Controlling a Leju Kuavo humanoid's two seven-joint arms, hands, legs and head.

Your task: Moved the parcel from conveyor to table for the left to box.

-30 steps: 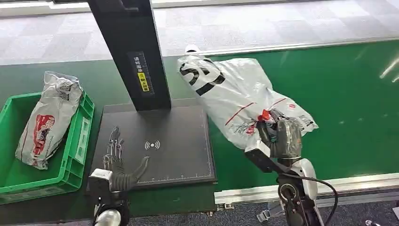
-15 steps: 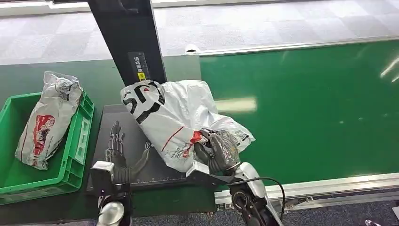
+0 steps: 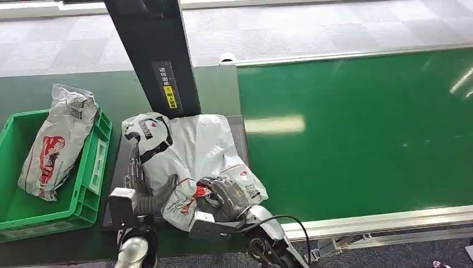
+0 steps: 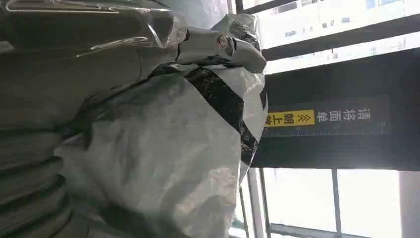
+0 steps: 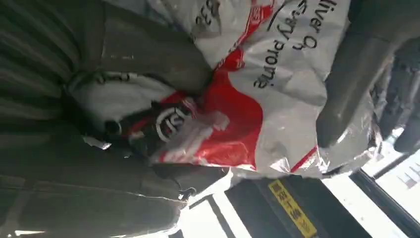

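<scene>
Now the parcel (image 3: 192,153) lies on the black table (image 3: 239,129), against the post (image 3: 156,50) with its yellow label (image 3: 170,96), gripped at its near end by the right hand (image 3: 223,195). The left hand (image 3: 142,192) rests beside it, fingers apart (holding nothing). The green conveyor (image 3: 357,128) lies wide open to the right; the green box (image 3: 83,190) holds another bag (image 3: 56,142).

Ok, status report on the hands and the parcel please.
Right hand grips the white plastic parcel bag, bag on the black scanner pad. Left hand against the bag's side, grip unclear. Second bag in the green plastic crate.
</scene>
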